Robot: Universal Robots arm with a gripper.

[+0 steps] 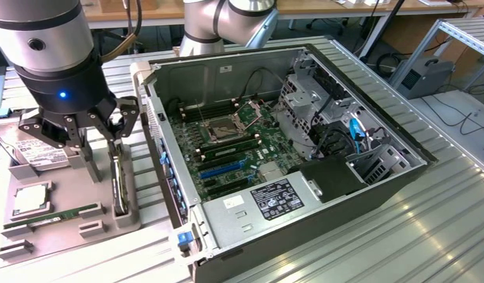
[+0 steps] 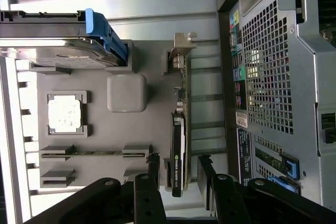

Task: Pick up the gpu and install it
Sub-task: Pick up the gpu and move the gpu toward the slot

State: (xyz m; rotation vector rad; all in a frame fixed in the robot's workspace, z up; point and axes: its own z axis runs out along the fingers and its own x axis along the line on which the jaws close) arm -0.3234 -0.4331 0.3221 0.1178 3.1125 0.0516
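The black gripper, its jaws part open and empty, straddles the thin dark gpu card, which stands on edge in the grey plastic tray at nine o'clock from the open metal computer case, so lifting and installing are both not yet done.

Black gpu, grey tray, silver hard drive with blue clip

Thin dark gpu upright on edge in gray tray slot
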